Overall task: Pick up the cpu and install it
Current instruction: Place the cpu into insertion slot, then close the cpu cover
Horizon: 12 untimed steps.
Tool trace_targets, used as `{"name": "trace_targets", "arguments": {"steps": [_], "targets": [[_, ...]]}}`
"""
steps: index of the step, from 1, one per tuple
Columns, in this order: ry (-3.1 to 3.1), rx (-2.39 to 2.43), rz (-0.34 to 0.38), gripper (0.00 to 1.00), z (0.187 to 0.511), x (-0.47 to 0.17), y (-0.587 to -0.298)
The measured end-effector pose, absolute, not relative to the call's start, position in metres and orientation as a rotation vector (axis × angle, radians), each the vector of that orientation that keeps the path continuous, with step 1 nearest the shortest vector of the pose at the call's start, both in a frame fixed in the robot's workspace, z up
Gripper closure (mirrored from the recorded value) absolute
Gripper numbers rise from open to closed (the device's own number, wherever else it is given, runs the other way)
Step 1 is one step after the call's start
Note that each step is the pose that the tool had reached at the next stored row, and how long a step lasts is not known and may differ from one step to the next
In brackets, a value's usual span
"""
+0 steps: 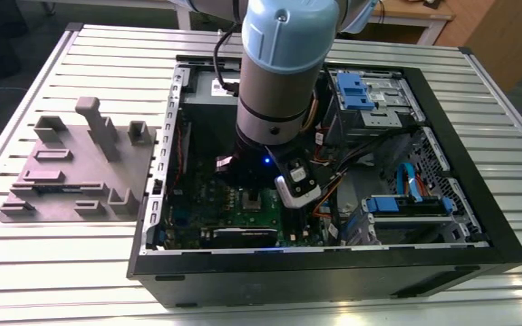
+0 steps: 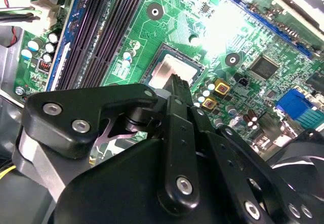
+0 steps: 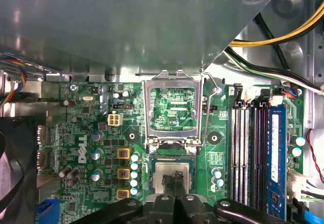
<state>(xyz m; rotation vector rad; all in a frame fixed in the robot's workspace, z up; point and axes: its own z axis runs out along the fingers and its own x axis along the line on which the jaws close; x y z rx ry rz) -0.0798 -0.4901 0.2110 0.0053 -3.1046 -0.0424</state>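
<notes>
Fingers [image 2: 178, 113], black and closed together, hover over the shiny square cpu [image 3: 172, 168].

An open computer case [image 1: 334, 261] sits on a slatted table [image 1: 62, 272] beside a grey tray [image 1: 136, 163].

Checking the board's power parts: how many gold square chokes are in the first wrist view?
3, in a row beside the cpu: first choke, second choke, third choke. More may be hidden.
</notes>
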Motion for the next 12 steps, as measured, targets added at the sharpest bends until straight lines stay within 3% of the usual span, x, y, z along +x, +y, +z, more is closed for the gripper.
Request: {"name": "trace_targets", "arguments": {"steps": [12], "targets": [[-3.104, 0.005, -0.042, 0.9, 0.211, -0.0798, -0.4901]]}}
